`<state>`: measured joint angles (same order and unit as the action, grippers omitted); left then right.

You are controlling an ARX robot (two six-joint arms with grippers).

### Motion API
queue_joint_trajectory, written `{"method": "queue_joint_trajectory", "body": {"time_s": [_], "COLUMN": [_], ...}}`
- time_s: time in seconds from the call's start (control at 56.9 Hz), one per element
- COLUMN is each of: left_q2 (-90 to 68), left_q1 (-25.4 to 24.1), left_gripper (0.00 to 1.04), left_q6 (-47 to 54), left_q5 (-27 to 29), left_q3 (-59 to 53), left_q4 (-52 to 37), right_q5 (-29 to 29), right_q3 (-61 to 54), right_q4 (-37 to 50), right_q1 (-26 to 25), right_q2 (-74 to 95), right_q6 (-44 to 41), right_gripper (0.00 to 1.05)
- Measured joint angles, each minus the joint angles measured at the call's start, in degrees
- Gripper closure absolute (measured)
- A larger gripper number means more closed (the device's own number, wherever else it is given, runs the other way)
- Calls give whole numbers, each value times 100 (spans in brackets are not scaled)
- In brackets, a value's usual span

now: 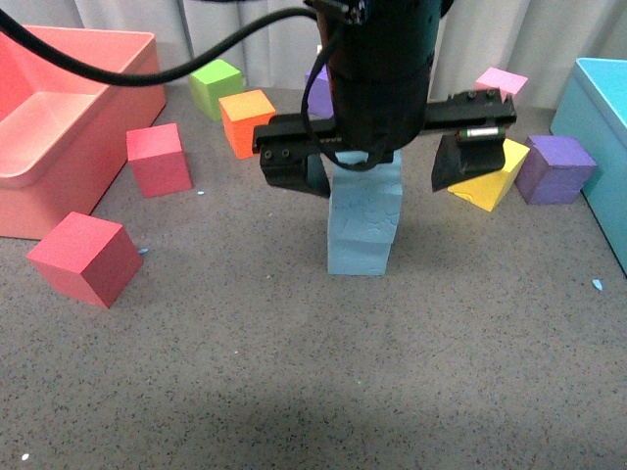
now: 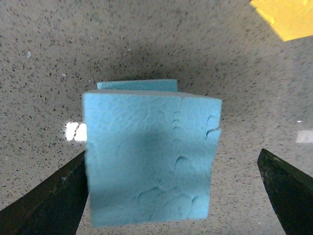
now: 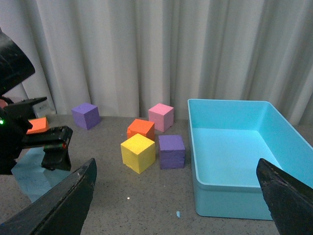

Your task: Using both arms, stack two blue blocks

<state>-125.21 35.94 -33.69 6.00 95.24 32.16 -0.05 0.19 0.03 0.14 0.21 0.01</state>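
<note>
Two sky-blue blocks stand stacked in the middle of the table: the upper block rests on the lower block, slightly offset. My left gripper hangs over the stack, open, its fingers on either side of the upper block. In the left wrist view the upper block sits between the wide-open jaws of the left gripper, close to one finger, and an edge of the lower block shows beyond it. My right gripper is open and empty, off to the side, out of the front view.
A salmon bin is at the left with red cubes near it. Green, orange, yellow, purple and pink cubes lie behind. A teal bin stands right.
</note>
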Motion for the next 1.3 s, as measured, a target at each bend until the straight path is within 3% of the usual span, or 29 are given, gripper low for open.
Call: {"method": "queue_joint_trajectory", "body": {"time_s": [0.158,0.211,0.264,0.317,0.405,0.492,0.633,0.967,1.302], "left_q2": [490,927,1440,1825,2323,2979,3974,5080,6990], "left_q1": [-55,-68,-208,-446,-800,-1130,-1650,-2380,-2979], "left_gripper": [7,18,30,41,55,70,101,101,101], "left_q6": [-26,835,1862,2463,2914,3108,3235,3307,3322], "left_q5": [24,1381,2269,2288,2092,1871,1314,586,-2], "left_q3": [-149,-1156,-2588,-3766,-5029,-5847,-7178,-8487,-9226], "left_q4": [-216,-2140,-4262,-6037,-8279,-9167,-9372,-9565,-8362], "right_q5": [0,0,-2,7,11,7,-2,-4,-2], "right_q3": [0,0,0,0,0,0,0,0,0], "right_q4": [0,0,0,0,0,0,0,0,0], "right_q1": [0,0,0,0,0,0,0,0,0], "right_q2": [0,0,0,0,0,0,0,0,0], "right_q6": [0,0,0,0,0,0,0,0,0], "right_gripper": [9,9,9,9,9,9,9,9,9]}}
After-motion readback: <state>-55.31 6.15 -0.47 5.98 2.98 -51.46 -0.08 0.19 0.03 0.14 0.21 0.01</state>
